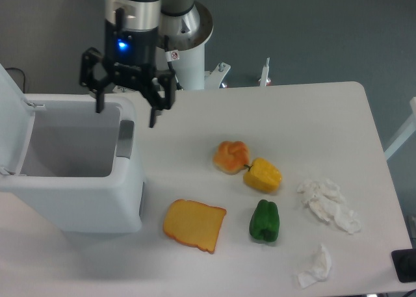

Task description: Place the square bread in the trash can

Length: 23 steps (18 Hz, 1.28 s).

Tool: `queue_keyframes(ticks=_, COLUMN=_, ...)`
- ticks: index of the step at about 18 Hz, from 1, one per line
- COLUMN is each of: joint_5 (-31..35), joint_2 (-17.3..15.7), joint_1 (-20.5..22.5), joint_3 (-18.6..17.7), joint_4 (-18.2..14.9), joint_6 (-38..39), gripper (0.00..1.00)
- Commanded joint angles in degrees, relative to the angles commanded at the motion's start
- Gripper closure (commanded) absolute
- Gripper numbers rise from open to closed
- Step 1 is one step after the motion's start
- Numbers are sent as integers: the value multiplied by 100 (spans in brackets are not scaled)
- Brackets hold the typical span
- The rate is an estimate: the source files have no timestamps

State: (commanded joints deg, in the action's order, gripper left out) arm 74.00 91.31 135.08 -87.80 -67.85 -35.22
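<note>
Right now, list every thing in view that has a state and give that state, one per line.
gripper: open, empty, above the bin's right rim.
trash can: upright, lid flipped open; what lies inside cannot be seen.
toast slice: lying flat on the table.
orange bun: touching the yellow pepper.
yellow pepper: on its side.
green pepper: lying down.
tissues: crumpled.

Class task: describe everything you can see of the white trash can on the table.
The trash can is a large, white, boxy bin that looks plastic, standing upright at the table's left. Its hinged lid is flipped up, showing a pale interior; no contents are visible. A grey tab sits on its right wall. The open pincer hangs above its rim, apparently not touching.
</note>
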Motion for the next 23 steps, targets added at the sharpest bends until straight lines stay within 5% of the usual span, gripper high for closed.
queue_keyframes(ticks=14, joint_5=1028, joint_2=194, joint_1=598, joint_3=141, joint_4=35, joint_6=-3429, gripper=0)
queue_keyframes(ticks=23, joint_5=1028, joint_2=150, joint_1=757, joint_3=149, joint_4=44, joint_6=-3597, gripper=0)
